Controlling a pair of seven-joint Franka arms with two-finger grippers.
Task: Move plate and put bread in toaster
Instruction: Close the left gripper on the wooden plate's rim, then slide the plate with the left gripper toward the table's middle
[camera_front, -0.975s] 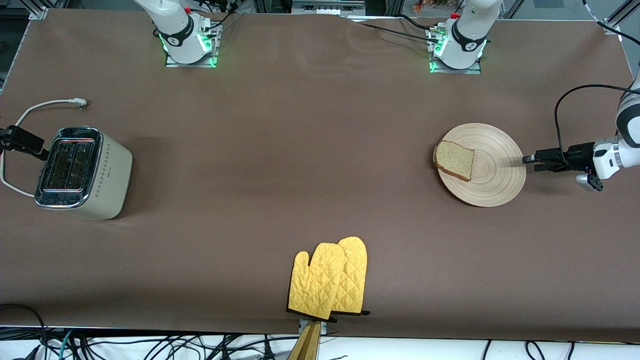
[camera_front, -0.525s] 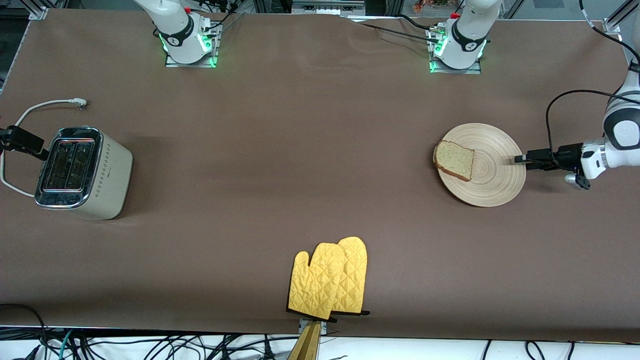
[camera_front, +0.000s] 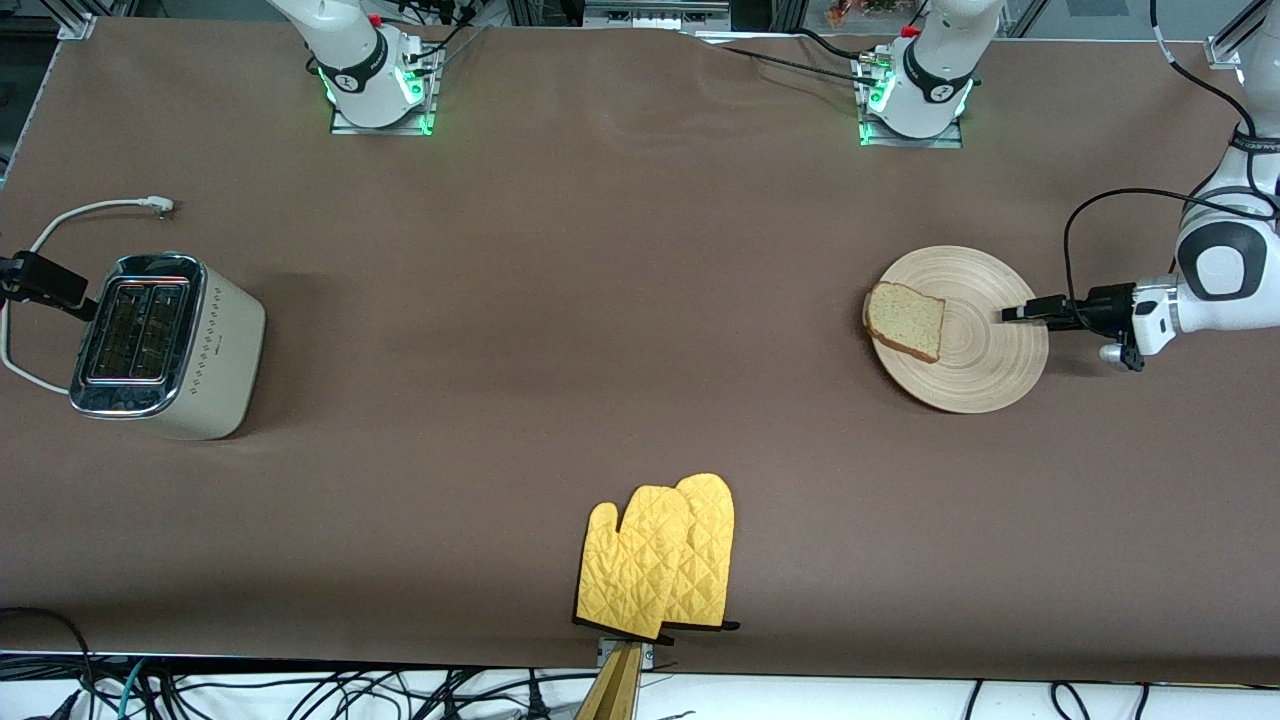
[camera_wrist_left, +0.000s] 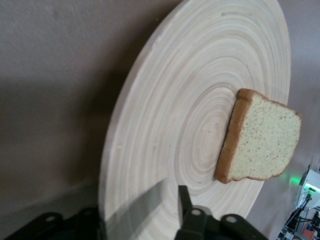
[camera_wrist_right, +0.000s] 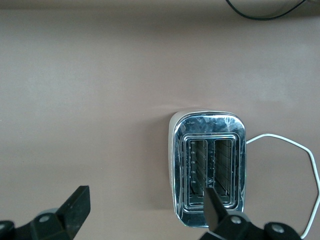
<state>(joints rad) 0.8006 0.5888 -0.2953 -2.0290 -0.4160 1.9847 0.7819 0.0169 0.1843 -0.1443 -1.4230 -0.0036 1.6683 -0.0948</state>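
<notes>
Since the frame 1 s ago my left gripper (camera_front: 1012, 313) has advanced from just outside the plate (camera_front: 985, 370) to its rim at the left arm's end of the table. My jaws are spread, 1 finger (camera_wrist_left: 184, 200) above the rim and 1 below it; I cannot tell whether they touch the wood. The plate lies flat on the table (camera_front: 600, 300). The bread (camera_front: 906, 321) lies on the plate's part toward the right arm's end, its edge overhanging the rim.

The toaster (camera_front: 165, 345) stands well apart, at the right arm's end, its 2 slots empty. My right gripper (camera_wrist_right: 145, 212) hangs over it, jaws spread wide, holding nothing. 2 yellow oven mitts (camera_front: 660, 570) lie overlapped near the front camera.
</notes>
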